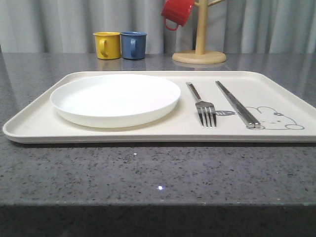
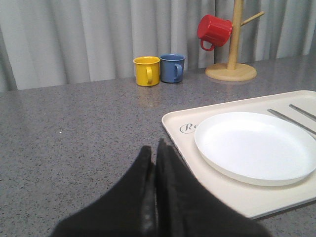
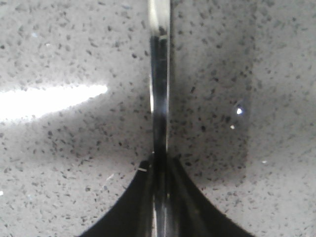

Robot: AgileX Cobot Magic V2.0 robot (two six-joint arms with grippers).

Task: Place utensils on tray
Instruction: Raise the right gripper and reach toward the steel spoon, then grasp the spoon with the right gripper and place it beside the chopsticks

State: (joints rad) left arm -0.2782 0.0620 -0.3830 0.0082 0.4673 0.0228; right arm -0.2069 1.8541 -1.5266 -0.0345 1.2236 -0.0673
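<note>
We see the tray (image 1: 44,123) lying flat on the grey speckled table (image 1: 148,173), its long side running left to right. On its left half sits the round white plate (image 1: 116,98), with nothing on it. To the right of the plate lies the fork (image 1: 201,106), its long axis running front to back, tines toward us and handle pointing away. Just right of it, the chopsticks (image 1: 237,104) lie side by side, touching each other, angled slightly so the near ends sit further right, beside the rabbit drawing (image 1: 276,118).

Our left gripper (image 2: 155,148) hovers over the bare table beside the tray's left edge, its black fingers pressed together with nothing between them. Our right gripper (image 3: 159,165) is over the table, and a thin shiny strip extends straight out from its fingertips; we cannot tell what the strip is, or whether the fingers hold anything.

Behind the tray stand a yellow mug (image 1: 107,45) and a blue mug (image 1: 133,45), side by side; a red mug (image 1: 177,12) hangs on a wooden stand (image 1: 199,54).
</note>
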